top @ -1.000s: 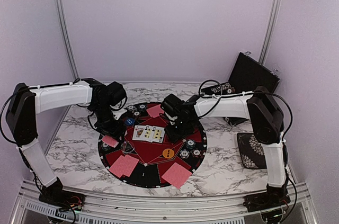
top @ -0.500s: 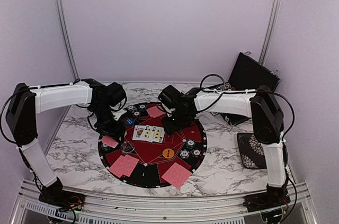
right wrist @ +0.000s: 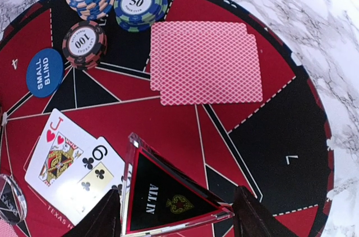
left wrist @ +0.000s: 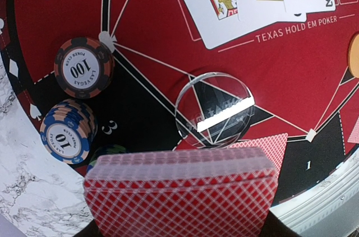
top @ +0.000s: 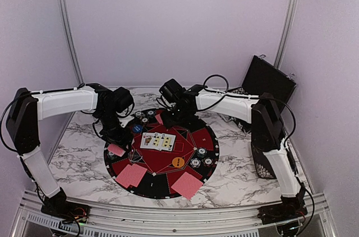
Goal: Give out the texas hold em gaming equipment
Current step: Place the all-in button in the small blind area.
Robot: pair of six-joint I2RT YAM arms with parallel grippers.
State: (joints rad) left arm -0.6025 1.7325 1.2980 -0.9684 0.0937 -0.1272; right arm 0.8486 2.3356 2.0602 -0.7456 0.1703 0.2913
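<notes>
Red-backed deck (left wrist: 182, 189) clamped in left gripper (left wrist: 179, 231) at frame bottom, right gripper (right wrist: 174, 214) holding ALL IN triangle (right wrist: 168, 198) over mat centre; chips (right wrist: 112, 10), hole cards (right wrist: 205, 60), community cards (right wrist: 76, 167) out — roughly mostly dealt, marker + deck pending.

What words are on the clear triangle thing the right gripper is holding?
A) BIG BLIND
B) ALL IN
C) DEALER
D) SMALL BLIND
B: in the right wrist view, the triangle marker sits between the right gripper's fingers and reads ALL IN; SMALL BLIND is on the blue disc lying on the mat.
</notes>
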